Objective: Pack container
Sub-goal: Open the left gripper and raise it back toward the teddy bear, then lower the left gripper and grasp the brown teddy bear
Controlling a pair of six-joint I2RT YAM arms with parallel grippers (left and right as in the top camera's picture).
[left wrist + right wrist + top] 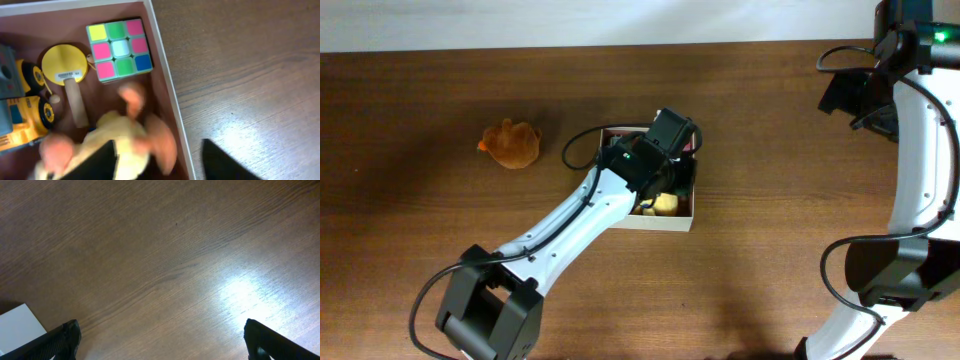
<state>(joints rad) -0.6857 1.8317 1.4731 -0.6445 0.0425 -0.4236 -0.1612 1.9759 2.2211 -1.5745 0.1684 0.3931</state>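
Bright even light, glare on table [240, 292], motion-blurred plush toy [117, 137]

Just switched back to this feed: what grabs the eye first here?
The left arm stretches over the container at the table's middle, left gripper open above a blurred pale plush. A bright colour cube sits in one corner inside. An orange plush lies alone on the wood to the container's left.

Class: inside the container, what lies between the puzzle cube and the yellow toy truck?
A round yellow disc with a wooden stick, seen in the left wrist view.
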